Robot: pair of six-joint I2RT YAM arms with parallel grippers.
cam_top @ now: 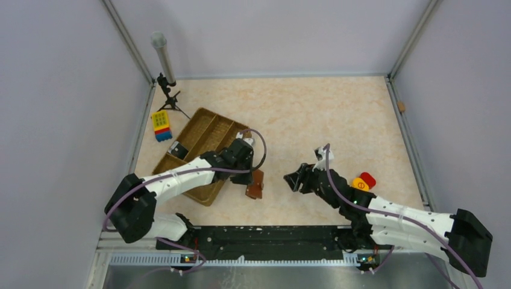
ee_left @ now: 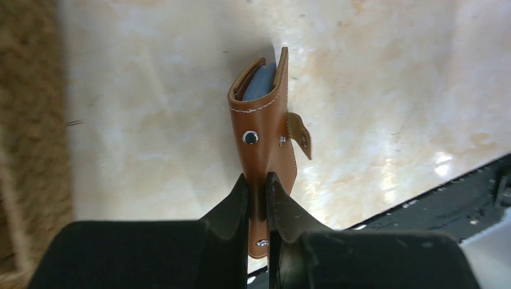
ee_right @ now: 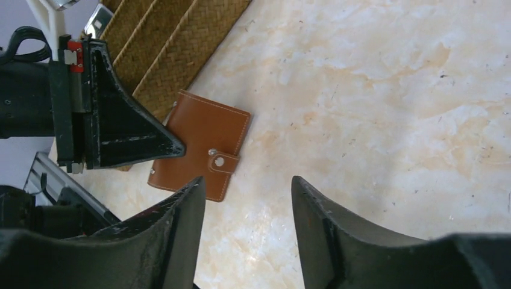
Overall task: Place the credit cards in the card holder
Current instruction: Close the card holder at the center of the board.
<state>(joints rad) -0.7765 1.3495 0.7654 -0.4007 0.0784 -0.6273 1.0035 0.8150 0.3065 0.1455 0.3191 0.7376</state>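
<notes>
The left tool [ee_left: 258, 180] is clenched on the holder [ee_left: 262, 129], which it holds on edge over the bench [ee_left: 391, 90], just beside the tray [cam_top: 208, 112]. A blue-grey card [ee_left: 260, 84] shows in the holder's open mouth. The right tool [ee_right: 247, 186] is released, empty and well apart. The card probably needs pushing fully home against a firm left grip. The tray crowds the left and the bench's near edge is close. Free room lies between the tools and beyond.
</notes>
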